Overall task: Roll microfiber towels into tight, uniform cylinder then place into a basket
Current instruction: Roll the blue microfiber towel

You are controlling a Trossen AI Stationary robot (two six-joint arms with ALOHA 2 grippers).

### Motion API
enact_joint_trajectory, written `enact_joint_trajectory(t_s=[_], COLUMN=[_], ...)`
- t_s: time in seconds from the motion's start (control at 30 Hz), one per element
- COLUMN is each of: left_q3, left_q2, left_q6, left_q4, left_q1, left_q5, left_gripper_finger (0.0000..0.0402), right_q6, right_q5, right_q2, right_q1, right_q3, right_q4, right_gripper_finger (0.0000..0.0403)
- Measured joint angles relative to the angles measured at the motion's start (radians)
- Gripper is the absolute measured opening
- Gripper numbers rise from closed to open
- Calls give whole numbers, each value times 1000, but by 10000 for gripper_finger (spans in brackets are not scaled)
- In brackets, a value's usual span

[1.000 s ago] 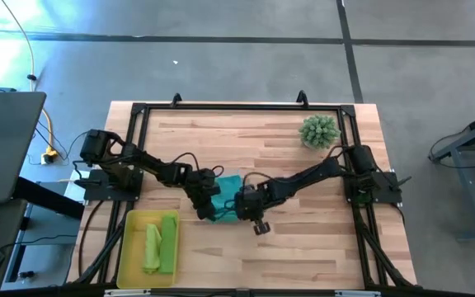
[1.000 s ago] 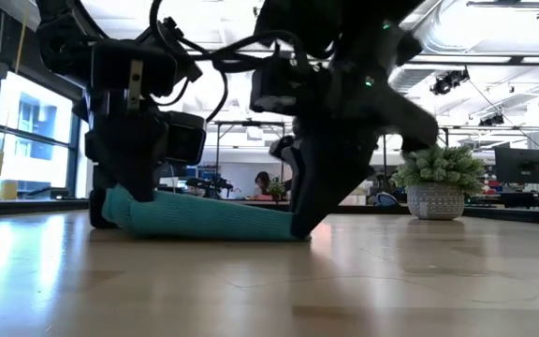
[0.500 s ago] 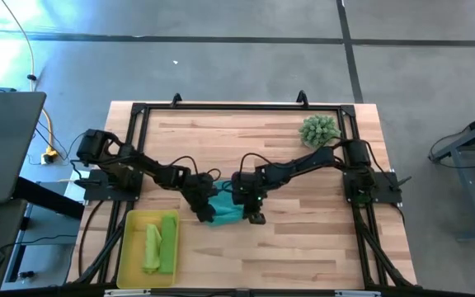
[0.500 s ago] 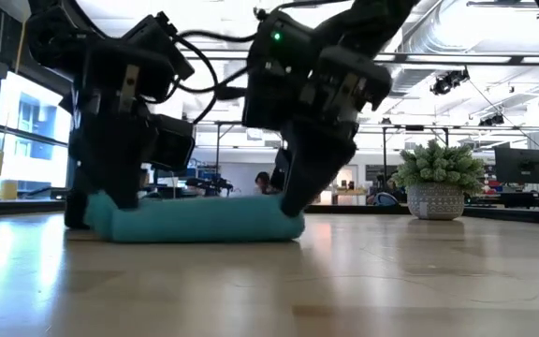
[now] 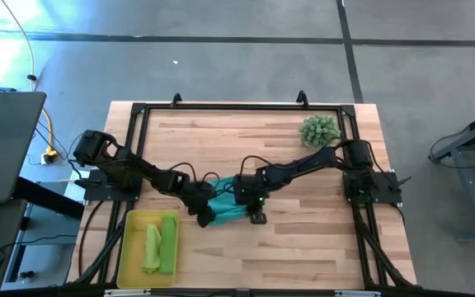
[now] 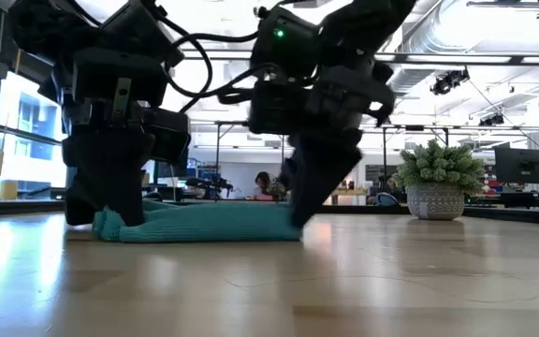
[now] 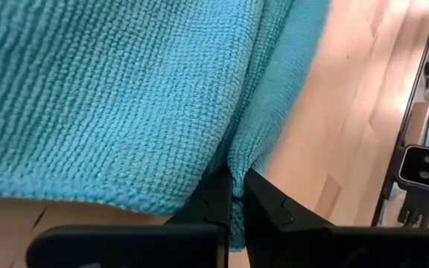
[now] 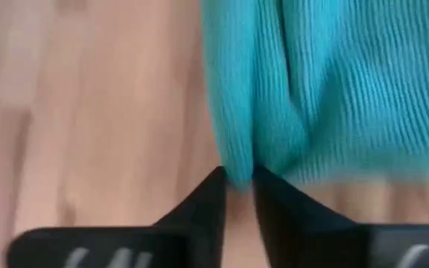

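Observation:
The teal towel (image 5: 229, 208) lies bunched on the wooden table (image 5: 303, 247), a low band in the low view (image 6: 204, 223). My left gripper (image 5: 207, 217) is shut on its left end, and my right gripper (image 5: 256, 216) stands at its right end, fingers close on a fold. The yellow basket (image 5: 130, 247) sits at the near left. It holds two lime green towels (image 5: 161, 243), lying side by side. My left gripper pinches a fold at the towel's left end (image 7: 235, 165) between its two fingertips, coming slanting down from the table's left side. That end rests on the table. My right gripper has a fold at the towel's right edge (image 8: 238, 173) between its fingertips, slanting down from the right. The cloth lies on the table, slack.
A spiky green plant in a pot (image 5: 318, 130) stands at the far right of the table, also seen in the low view (image 6: 436, 183). A black frame (image 5: 237, 106) runs round the table's edges. Bare wood lies near and to the right of the towel.
My right gripper has gone a little toward the table's far left and its wrist has rolled. My left gripper has tipped. The teal towel was already a band between the grippers, higher at its left end. It now lies lower and flatter.

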Motion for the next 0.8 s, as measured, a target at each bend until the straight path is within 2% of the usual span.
enact_joint_trajectory(t_s=[0.13, 0.27, 0.43, 0.57, 0.7, 0.8], left_q3=[0, 0, 0, 0, 0, 0], left_q2=[0, 0, 0, 0, 0, 0], left_q6=[0, 0, 1, 8, 8, 8], left_q4=[0, 0, 0, 1, 1, 1], left_q1=[-1, 0, 0, 1, 1, 1], left_q5=[-6, -7, -4, 8, 10, 11], left_gripper_finger=[8, 8, 8, 8, 8, 8], right_q6=[-71, -192, -381, -408, -386, -377], right_q5=[5, 19, 268, 486, 631, 670], right_q2=[-45, -86, -82, -73, -79, -81], right_q1=[1, 42, 143, 216, 279, 321], right_q3=[19, 17, 16, 16, 16, 16], right_q4=[-90, -79, -52, -49, -75, -85], right_gripper_finger=[111, 132, 118, 94, 70, 56])
